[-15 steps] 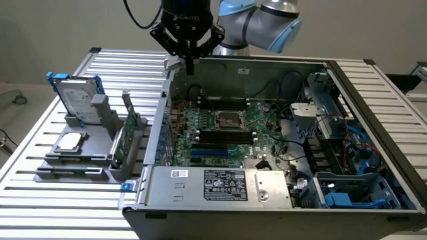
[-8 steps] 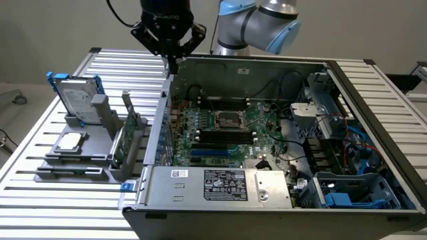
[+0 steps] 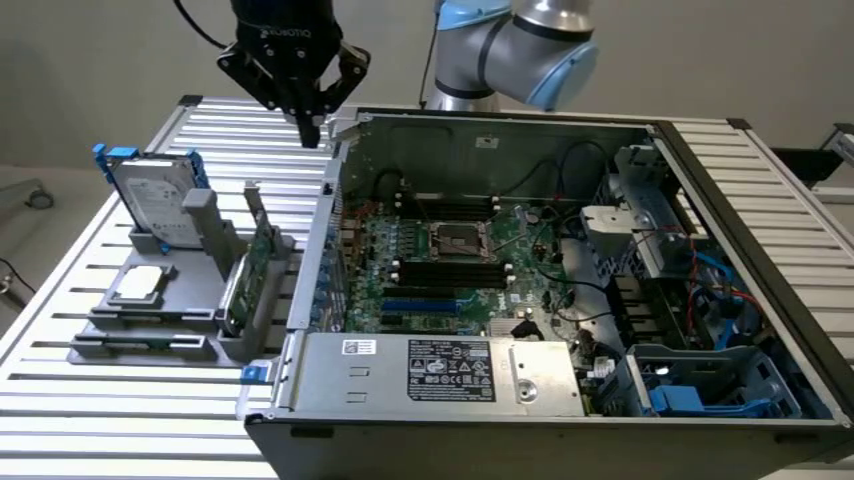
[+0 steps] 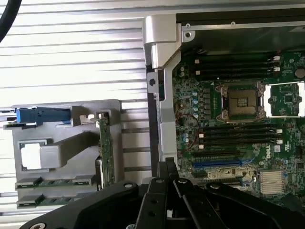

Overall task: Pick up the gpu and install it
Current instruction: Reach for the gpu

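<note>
Claw (image 3: 310,138) is closed, fingers pressed together, gripping nothing. It hangs over the slatted surface (image 3: 80,420) just outside the far corner of the open computer case (image 3: 507,120), on the exterior view's left of the case wall. The gpu (image 3: 251,268) is not picked up: it stands on its long edge in a slot of the grey holder (image 3: 134,345), just beside the case's outer wall and apart from the claw. The same holder carries 1 hard drive (image 3: 151,195) with a blue frame, upright, and 1 square silver chip (image 3: 140,285) lying flat. In the wrist view the gpu (image 4: 105,143) shows edge-on, a thin green strip. The motherboard (image 3: 441,265) lies flat in the case, CPU socket (image 3: 461,240) uncovered.
</note>
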Available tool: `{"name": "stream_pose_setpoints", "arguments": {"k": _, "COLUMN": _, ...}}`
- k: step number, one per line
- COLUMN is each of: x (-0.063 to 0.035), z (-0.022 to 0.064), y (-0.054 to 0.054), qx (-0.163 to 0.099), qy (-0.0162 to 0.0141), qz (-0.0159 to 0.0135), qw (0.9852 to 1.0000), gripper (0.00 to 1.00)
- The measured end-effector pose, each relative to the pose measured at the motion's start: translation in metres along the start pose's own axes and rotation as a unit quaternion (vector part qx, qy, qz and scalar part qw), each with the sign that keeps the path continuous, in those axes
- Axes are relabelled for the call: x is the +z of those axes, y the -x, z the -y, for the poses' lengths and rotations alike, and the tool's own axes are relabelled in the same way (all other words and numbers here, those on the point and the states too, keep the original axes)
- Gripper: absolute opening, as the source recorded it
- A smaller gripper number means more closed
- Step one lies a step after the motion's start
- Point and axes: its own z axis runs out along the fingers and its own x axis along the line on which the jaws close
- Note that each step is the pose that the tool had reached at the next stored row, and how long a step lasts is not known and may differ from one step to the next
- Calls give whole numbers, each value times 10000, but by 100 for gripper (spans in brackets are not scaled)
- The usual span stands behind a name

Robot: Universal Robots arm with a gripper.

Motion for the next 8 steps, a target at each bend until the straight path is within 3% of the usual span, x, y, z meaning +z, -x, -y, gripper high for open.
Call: {"name": "stream_pose_setpoints", "arguments": {"k": 8, "x": 1, "z": 26, "y": -363, "qx": 0, "qy": -1, "qz": 0, "qw": 10000, "gripper": 11}}
